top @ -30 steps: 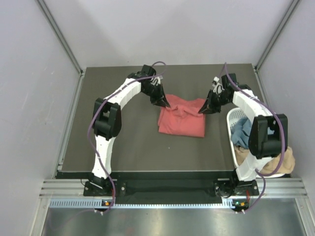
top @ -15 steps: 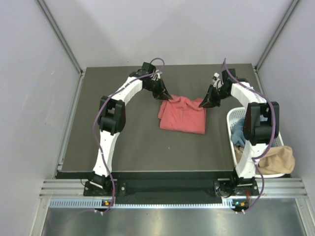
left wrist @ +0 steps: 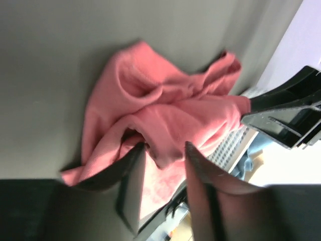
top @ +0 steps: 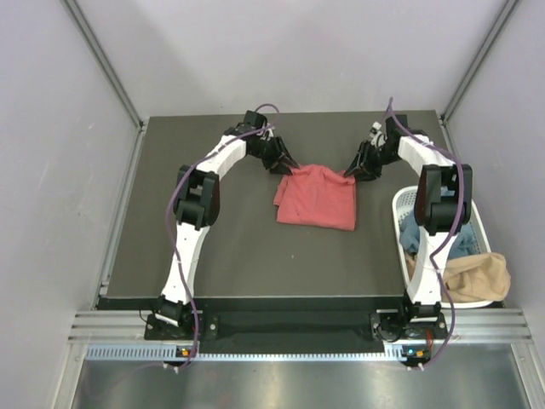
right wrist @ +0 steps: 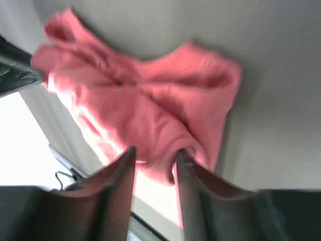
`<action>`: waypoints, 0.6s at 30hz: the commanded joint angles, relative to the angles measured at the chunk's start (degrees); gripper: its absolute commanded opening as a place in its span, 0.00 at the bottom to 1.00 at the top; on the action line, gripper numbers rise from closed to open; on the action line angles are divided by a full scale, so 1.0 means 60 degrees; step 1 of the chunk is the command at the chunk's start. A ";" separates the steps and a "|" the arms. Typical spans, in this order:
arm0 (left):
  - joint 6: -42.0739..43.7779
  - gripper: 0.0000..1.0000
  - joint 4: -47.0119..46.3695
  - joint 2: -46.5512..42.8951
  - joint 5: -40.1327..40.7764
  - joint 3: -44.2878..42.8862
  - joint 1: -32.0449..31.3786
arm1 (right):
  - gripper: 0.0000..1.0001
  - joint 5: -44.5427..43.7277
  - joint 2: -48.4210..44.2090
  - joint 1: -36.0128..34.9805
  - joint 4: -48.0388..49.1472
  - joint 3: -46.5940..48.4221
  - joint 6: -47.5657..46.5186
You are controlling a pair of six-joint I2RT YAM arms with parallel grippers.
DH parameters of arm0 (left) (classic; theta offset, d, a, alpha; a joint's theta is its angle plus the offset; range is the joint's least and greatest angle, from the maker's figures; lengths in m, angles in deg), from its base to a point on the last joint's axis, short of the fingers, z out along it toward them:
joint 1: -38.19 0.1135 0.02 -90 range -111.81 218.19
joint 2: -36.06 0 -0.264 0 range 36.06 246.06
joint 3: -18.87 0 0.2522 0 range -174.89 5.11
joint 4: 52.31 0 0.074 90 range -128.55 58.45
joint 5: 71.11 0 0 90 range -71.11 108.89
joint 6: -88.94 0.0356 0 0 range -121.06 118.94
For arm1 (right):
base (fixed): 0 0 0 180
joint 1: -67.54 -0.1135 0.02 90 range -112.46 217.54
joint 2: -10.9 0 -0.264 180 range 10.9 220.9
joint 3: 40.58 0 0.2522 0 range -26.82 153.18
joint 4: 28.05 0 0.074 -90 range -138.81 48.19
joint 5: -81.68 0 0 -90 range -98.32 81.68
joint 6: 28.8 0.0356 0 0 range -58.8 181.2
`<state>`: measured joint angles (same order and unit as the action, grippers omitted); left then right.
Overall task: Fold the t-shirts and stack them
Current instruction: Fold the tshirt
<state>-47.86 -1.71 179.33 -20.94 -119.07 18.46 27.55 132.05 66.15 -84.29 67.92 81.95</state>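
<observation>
a dark grey counter [top: 230,247] sits between pale walls [top: 51,170]. a white basket [top: 398,203] stands at its right edge. a shiny metal rail [top: 289,328] runs along the near side.

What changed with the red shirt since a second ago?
Both arms drew the far edge of the red shirt slightly toward the back, flattening it. The left tool and right tool opened, apparently letting go. The basket of clothes stayed put.
</observation>
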 commanded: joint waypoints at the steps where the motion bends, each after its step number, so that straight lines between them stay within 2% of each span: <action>1: -0.0154 0.46 -0.0369 -0.0496 0.0719 -0.0792 0.0357 | 0.40 -0.0018 0.0215 0.0567 0.0342 0.1156 0.0187; 4: 0.0387 0.53 -0.0018 -0.1229 0.1204 -0.0661 0.0533 | 0.48 -0.0134 0.0142 0.0846 -0.0139 0.1889 0.0146; 6: 0.1089 0.54 0.0552 -0.1683 0.1437 -0.0325 0.0607 | 0.54 -0.0588 0.0025 0.0876 -0.0957 0.2255 -0.0074; 8: 0.1907 0.54 0.0832 -0.2237 0.1366 0.0621 0.0592 | 0.56 -0.0779 -0.0442 0.0818 -0.1166 0.2053 -0.0294; 14: 0.3668 0.55 0.0497 -0.3703 0.0839 0.3611 0.0446 | 0.57 -0.0869 -0.2434 0.0305 -0.0671 -0.0581 -0.0603; 18: 0.3919 0.55 0.0407 -0.3677 0.1043 0.4056 0.0431 | 0.54 -0.0487 -0.3241 -0.0412 0.0311 -0.2572 -0.0559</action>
<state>-29.42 1.13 158.65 -14.67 -96.56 21.22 23.01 116.57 66.37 -86.69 57.52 79.79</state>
